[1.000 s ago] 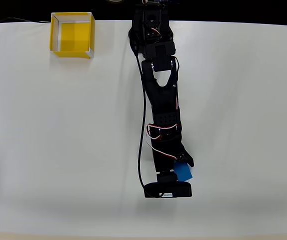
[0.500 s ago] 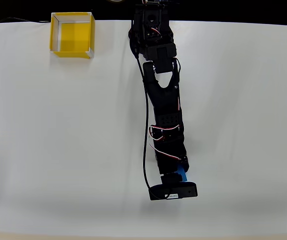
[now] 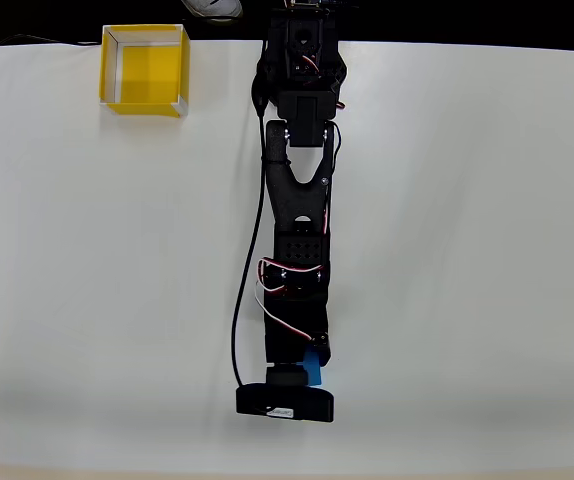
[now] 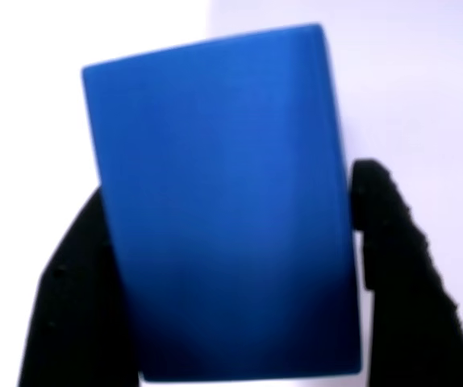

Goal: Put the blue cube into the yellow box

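The blue cube [image 4: 219,210] is held clamped in the end effector [image 4: 231,282]; in the wrist view a black finger [image 4: 74,298] is pressed against its left face and another against its right face, so the grip is taken across the narrower width, with the long side standing up toward 12 o'clock. That hold is judged to be stable, since both faces are flat and plain. Whether the cube is lifted clear of the worktop [image 3: 467,250] cannot be told from the overhead view.

In the overhead view the arm is stretched from its base at 12 o'clock down toward 6 o'clock, and a sliver of the blue cube [image 3: 314,366] is seen at the end effector [image 3: 302,368], mostly covered by the wrist. The yellow box [image 3: 144,69] is seen at about 11 o'clock, at the far edge of the worktop, well apart from the cube, open side up and empty.

The pick is judged done; the carry is not yet made. A swing toward 11 o'clock with the arm drawn in is called for next, then a release over the yellow floor. The thin walls could be clipped if the cube is carried too low.
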Controlling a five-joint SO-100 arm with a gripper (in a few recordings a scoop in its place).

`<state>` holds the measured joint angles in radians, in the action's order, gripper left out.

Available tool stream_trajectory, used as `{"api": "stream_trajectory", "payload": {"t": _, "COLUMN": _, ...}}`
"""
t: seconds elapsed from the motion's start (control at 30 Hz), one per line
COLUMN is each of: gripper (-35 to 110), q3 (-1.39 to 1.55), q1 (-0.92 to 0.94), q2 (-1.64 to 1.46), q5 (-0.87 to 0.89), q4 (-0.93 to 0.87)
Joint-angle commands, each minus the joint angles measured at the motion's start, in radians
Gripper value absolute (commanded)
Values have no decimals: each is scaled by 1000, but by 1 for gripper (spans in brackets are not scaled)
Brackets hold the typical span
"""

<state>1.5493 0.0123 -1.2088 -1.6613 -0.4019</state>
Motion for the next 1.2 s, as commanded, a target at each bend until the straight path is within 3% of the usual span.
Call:
{"api": "stream_trajectory", "payload": {"t": 0.0, "gripper": 9, "q3": -222, "q1": 163, "q2": -216, "q5": -41, "q4": -43}}
{"api": "stream_trajectory", "payload": {"t": 0.2, "gripper": 9, "q3": -230, "q1": 410, "q2": -290, "q5": -75, "q4": -97}}
{"api": "stream_trajectory", "payload": {"t": 0.63, "gripper": 8, "q3": -6, "q1": 911, "q2": -650, "q5": -57, "q4": -472}}
{"api": "stream_trajectory", "payload": {"t": 1.17, "gripper": 8, "q3": 359, "q1": 1396, "q2": -953, "q5": -46, "q4": -635}}
